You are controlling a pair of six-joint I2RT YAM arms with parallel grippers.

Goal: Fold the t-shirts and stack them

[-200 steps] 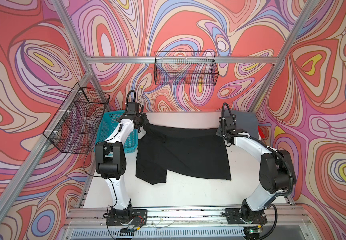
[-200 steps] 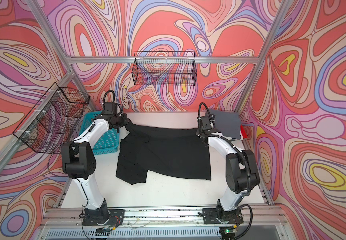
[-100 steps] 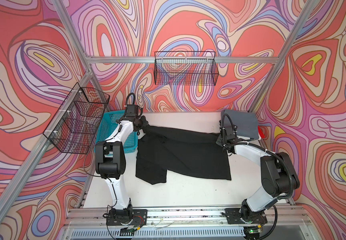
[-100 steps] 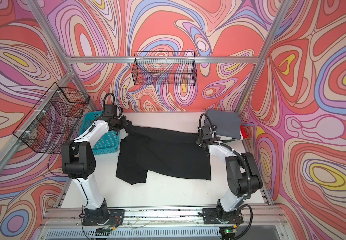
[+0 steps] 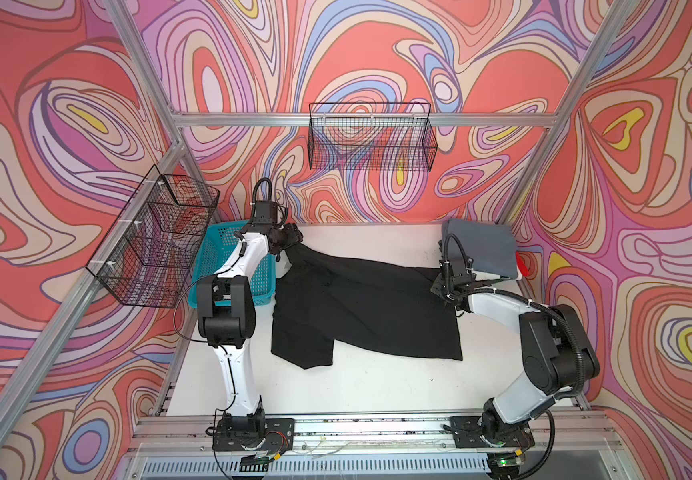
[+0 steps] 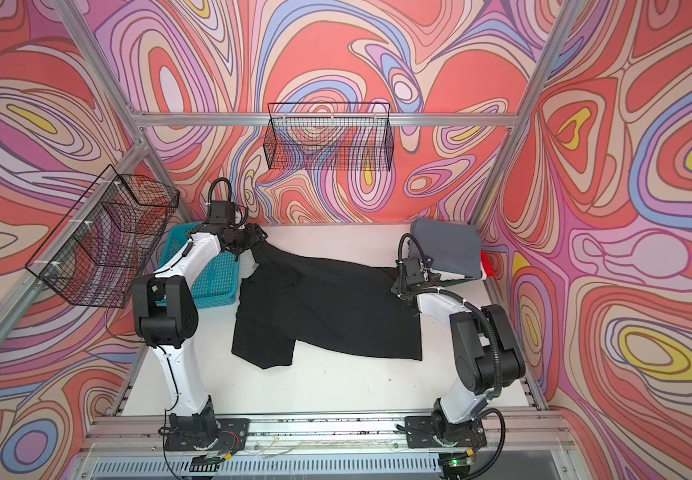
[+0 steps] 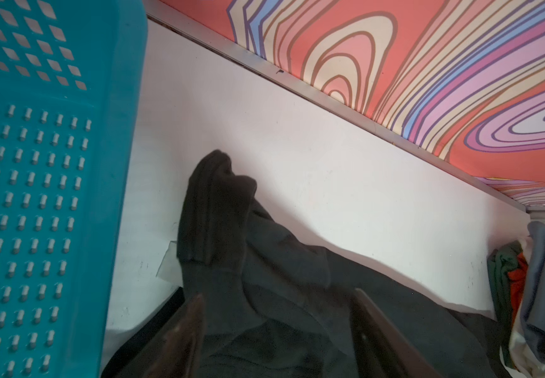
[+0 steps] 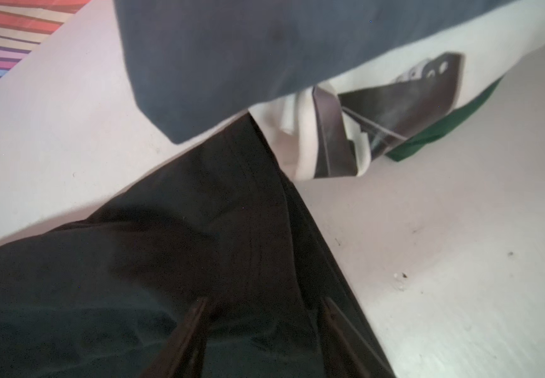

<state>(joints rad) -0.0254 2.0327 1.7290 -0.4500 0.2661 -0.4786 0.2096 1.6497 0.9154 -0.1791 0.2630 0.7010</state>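
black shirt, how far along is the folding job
Done: a folded stack topped by the grey t-shirt sits far right. In hand: the black t-shirt lies spread, left gripper and right gripper open over its far edge. To do: fold and stack it.

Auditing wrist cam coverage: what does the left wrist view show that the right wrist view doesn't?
Left wrist only: turquoise basket, red shirt, open left pincer. Right wrist only: dark print on the white shirt, open right pincer. Both: black t-shirt, grey shirt, green shirt, white table.
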